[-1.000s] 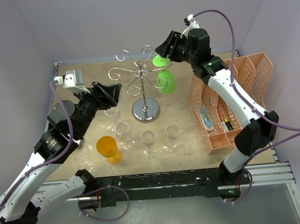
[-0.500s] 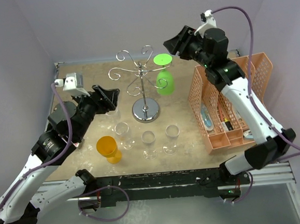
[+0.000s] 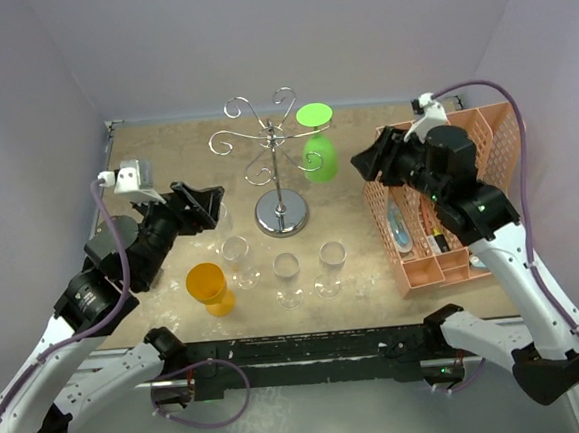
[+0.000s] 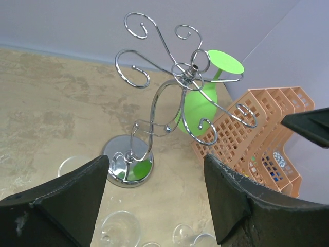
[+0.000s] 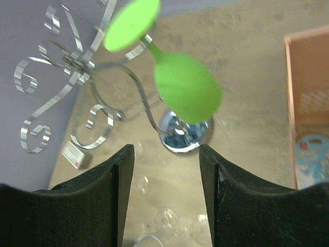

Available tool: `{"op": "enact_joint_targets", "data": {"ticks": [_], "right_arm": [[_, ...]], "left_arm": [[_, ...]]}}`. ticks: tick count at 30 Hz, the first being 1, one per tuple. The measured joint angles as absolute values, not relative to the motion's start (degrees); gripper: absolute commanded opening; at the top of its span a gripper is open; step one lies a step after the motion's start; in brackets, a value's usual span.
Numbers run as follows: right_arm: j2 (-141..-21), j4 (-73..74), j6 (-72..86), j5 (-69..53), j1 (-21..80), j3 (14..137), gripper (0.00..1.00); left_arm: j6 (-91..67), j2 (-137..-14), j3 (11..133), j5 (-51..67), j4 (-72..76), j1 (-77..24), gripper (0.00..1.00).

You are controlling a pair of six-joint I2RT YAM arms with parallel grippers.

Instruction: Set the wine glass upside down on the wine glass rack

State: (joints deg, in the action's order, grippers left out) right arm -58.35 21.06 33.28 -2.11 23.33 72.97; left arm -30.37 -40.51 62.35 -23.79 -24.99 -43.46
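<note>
A green wine glass (image 3: 319,152) hangs upside down from a scroll arm of the silver wire rack (image 3: 277,167), its foot on top; it also shows in the left wrist view (image 4: 201,103) and the right wrist view (image 5: 186,85). The rack stands on a round chrome base (image 4: 127,166). My right gripper (image 3: 374,162) is open and empty, to the right of the hanging glass and apart from it. My left gripper (image 3: 201,205) is open and empty, left of the rack above a clear glass. An orange glass (image 3: 209,287) and several clear glasses (image 3: 287,273) stand in front of the rack.
An orange plastic lattice organiser (image 3: 449,199) with small items in it stands at the right, under my right arm. The purple walls close the table at the back and sides.
My right gripper has drawn back to the right and down, away from the green glass, which stays hanging on the rack. My left gripper has shifted slightly.
</note>
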Motion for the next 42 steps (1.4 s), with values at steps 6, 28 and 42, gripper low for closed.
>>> {"op": "enact_joint_targets", "data": {"ticks": [6, 28, 42], "right_arm": [[-61.5, 33.4, 33.3, 5.1, 34.3, 71.7, 0.53], [-62.9, 47.5, 36.6, 16.1, 54.2, 70.7, 0.37], [-64.0, 48.5, 34.4, 18.2, 55.6, 66.7, 0.24]], "left_arm": [[-30.4, -40.2, 60.1, -22.5, -24.6, -43.5, 0.72], [-23.3, -44.4, 61.9, -17.7, -21.6, -43.5, 0.71], [-25.2, -44.4, 61.9, -16.2, -16.0, -43.5, 0.69]]}}
